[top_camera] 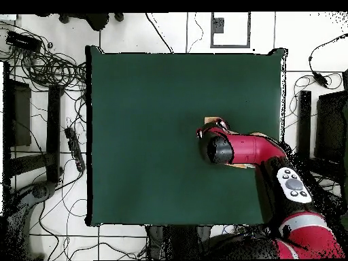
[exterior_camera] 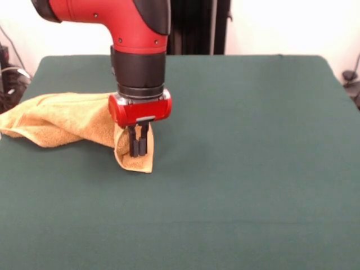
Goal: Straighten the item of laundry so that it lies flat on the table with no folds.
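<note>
Table (exterior_camera: 253, 185) in dark green cloth, end effector (exterior_camera: 139, 151) pinching rumpled towel (exterior_camera: 62, 118).

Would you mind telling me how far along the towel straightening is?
Nothing looks done yet: the towel lies bunched and folded near the table edge. In hand: the gripper is shut on one towel corner. Left: drawing that corner out and flattening every fold.

A looped, rough terry towel (exterior_camera: 62, 121) is seen on the table's (exterior_camera: 253, 169) matt woven cloth, beneath the arm's (exterior_camera: 121, 22) glossy smooth plastic shell.
</note>
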